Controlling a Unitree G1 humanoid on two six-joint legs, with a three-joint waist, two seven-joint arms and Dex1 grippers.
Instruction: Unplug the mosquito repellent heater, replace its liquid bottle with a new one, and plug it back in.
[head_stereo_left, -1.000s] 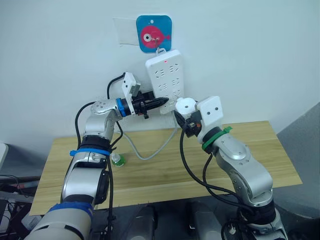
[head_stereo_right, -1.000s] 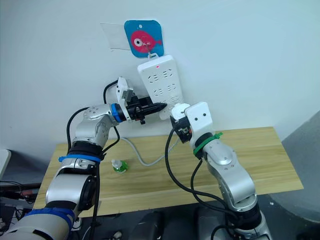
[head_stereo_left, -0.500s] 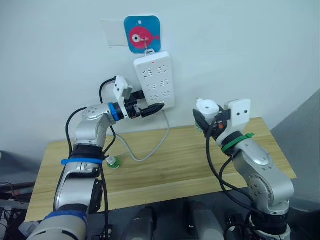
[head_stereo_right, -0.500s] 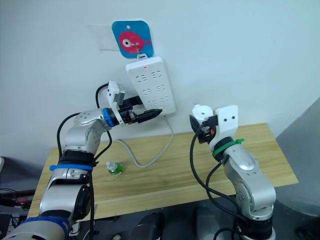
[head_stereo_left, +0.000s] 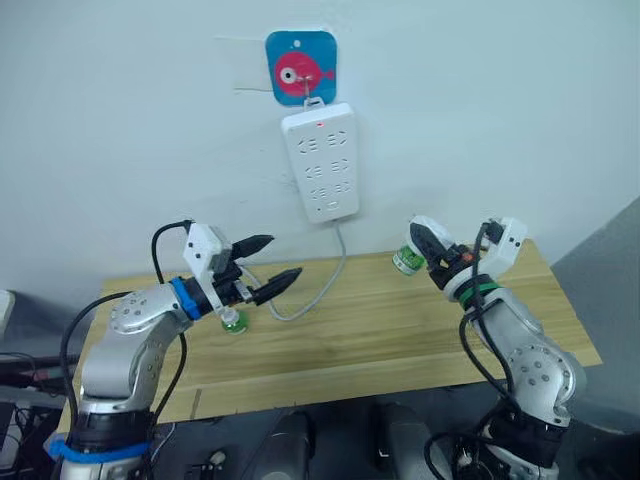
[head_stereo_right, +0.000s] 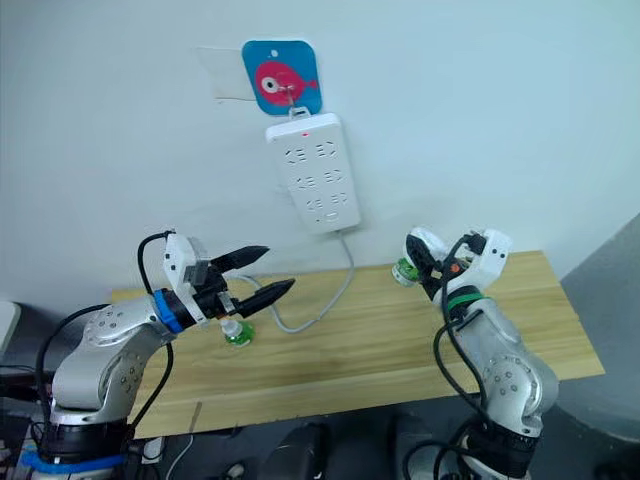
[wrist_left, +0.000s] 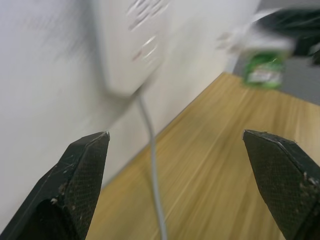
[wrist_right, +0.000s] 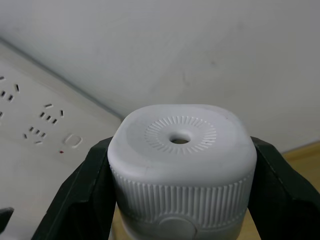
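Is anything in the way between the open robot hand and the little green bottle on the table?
Nothing visible is. The left hand is open and hovers just above and beside the little green bottle, with only air between them. The power strip's cable lies off to the side.

- The power strip hangs on the wall above the table; its sockets stand bare, so its front face is open to approach.
- Its grey cable droops from the strip's lower end to the table's back edge and loops forward, lying across the path between wall and table middle.
- A small green bottle stands on the table just below the spread fingers of the left tool.
- The right tool, clamped on the mosquito repellent heater, hangs above the table's right back part, well apart from the strip.
- The table's middle and front are bare wood.
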